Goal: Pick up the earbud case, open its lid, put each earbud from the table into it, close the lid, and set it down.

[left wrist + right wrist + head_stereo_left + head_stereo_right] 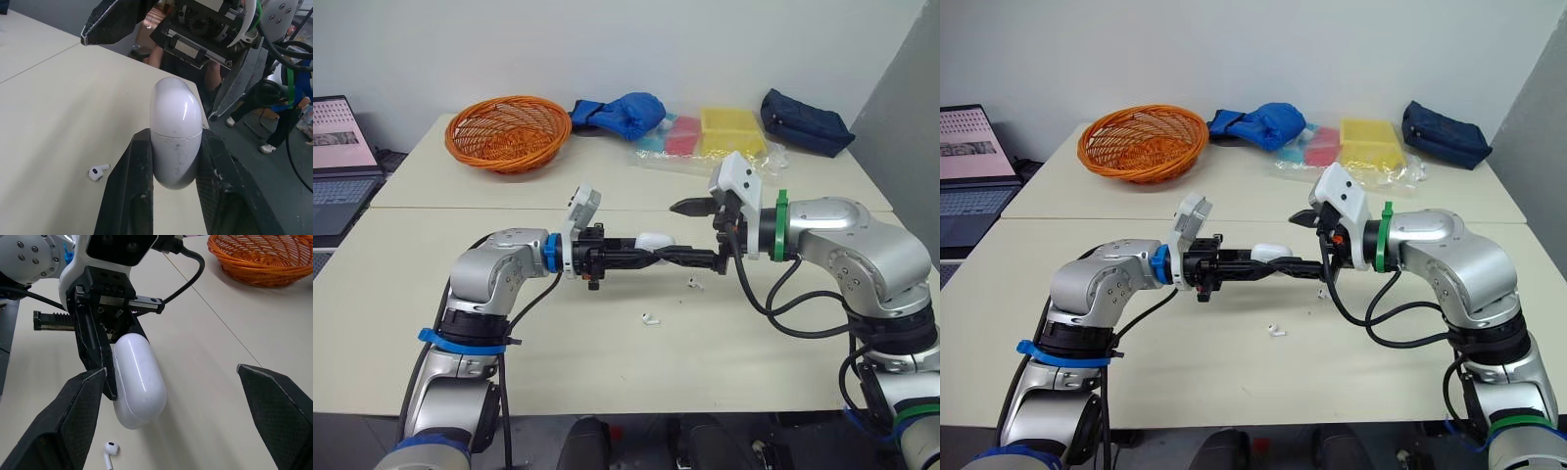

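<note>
A white earbud case [654, 240] with its lid closed is held above the table [607, 362], and my left gripper [658, 255] is shut on its lower half [175, 161]. My right gripper [691, 233] faces it from the right. It is open, with its fingers [83, 406] spread wide on either side of the case's [139, 382] rounded lid end and not touching it. One white earbud [651, 318] lies on the table below the case. A second earbud [695, 284] lies a little to its right, under the right gripper.
At the back of the far table are an orange wicker basket [507, 130], a blue cloth bundle [626, 113], a yellow box [731, 127] on plastic bags and a dark blue pouch [806, 120]. A laptop [337, 166] sits at far left.
</note>
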`<action>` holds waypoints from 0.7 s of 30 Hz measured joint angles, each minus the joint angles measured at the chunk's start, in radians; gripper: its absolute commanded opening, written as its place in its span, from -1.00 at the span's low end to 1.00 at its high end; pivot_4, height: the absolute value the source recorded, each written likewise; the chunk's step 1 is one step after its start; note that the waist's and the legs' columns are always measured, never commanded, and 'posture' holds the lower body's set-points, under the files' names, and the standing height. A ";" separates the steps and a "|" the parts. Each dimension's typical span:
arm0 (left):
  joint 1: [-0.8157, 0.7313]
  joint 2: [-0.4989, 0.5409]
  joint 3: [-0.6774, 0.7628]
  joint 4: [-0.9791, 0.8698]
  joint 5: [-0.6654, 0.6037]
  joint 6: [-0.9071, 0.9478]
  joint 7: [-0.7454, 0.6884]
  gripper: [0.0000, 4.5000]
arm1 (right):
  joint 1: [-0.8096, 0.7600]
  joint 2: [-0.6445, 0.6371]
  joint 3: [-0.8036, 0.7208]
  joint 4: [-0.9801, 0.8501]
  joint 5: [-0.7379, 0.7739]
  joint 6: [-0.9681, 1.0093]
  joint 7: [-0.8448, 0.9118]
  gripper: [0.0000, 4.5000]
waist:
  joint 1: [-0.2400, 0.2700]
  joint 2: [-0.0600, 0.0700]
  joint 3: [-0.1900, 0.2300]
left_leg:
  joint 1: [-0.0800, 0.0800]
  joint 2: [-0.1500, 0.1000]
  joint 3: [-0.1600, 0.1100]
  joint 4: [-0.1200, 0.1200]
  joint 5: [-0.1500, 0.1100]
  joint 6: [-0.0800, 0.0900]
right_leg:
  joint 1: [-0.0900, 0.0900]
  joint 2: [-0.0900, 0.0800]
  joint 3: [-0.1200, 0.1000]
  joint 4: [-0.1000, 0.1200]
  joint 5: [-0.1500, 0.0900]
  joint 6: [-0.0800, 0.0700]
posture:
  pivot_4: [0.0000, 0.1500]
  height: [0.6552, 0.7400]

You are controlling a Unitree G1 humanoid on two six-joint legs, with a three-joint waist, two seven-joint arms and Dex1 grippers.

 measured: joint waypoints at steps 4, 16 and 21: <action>0.000 0.004 -0.007 -0.001 -0.003 -0.001 0.007 -0.66 | -0.010 0.002 0.010 0.019 -0.001 -0.007 -0.004 0.99 | 0.000 0.000 0.000 | 0.000 0.000 0.000 -0.001 0.000 0.000 | 0.000 0.000 0.000 -0.002 0.000 0.000 | 1.00 1.00; 0.010 0.008 -0.020 -0.004 -0.022 -0.032 0.004 -0.66 | -0.072 -0.018 -0.024 0.105 -0.023 0.008 -0.058 0.99 | 0.000 0.000 0.000 | 0.000 0.000 0.001 -0.002 0.000 0.000 | 0.000 0.000 0.000 -0.002 0.000 0.000 | 1.00 1.00; 0.009 -0.046 -0.008 0.026 0.017 -0.186 0.068 -0.66 | -0.074 -0.030 -0.081 0.078 0.080 0.121 -0.043 0.99 | 0.002 0.000 0.000 | -0.001 0.000 0.001 -0.001 0.000 0.000 | 0.000 -0.001 0.000 -0.003 0.000 0.000 | 1.00 1.00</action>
